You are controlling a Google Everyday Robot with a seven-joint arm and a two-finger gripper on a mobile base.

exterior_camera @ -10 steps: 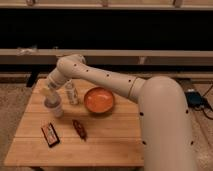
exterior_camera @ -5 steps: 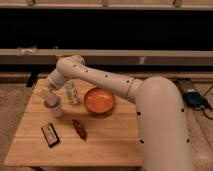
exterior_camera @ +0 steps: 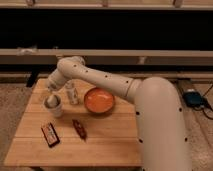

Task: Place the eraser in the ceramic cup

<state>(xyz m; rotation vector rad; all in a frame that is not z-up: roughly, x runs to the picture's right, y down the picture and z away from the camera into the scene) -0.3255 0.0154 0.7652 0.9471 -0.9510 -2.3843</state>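
The ceramic cup (exterior_camera: 55, 111) is a small whitish cup standing on the left part of the wooden table (exterior_camera: 110, 145). A pale cream block, the eraser (exterior_camera: 51, 102), shows at the cup's mouth. My gripper (exterior_camera: 52, 94) hangs at a slant above it at the end of the white arm, which reaches in from the right. The gripper no longer holds the eraser.
A slim white labelled bottle (exterior_camera: 72, 93) stands just right of the cup. An orange bowl (exterior_camera: 99, 100) sits mid-table. A flat black-and-red rectangle (exterior_camera: 50, 134) and a dark red oblong thing (exterior_camera: 79, 129) lie nearer the front edge. Carpet surrounds the table.
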